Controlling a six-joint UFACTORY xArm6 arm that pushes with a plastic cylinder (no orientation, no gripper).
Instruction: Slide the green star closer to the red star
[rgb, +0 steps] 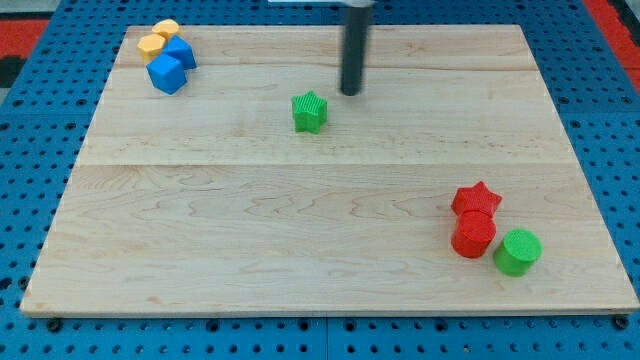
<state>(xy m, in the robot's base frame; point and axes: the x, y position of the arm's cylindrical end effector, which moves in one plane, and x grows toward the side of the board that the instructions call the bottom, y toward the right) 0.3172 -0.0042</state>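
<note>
The green star (310, 111) lies on the wooden board at the upper middle of the view. The red star (477, 199) lies at the lower right, far from the green star. My tip (351, 94) is the lower end of the dark rod coming down from the view's top. It stands just right of and slightly above the green star, a small gap apart from it.
A red cylinder (473, 237) touches the red star from below, and a green cylinder (518, 251) sits at its lower right. Two blue blocks (168, 72) and two yellow blocks (157, 38) cluster at the upper left. The board (250, 230) rests on a blue pegboard.
</note>
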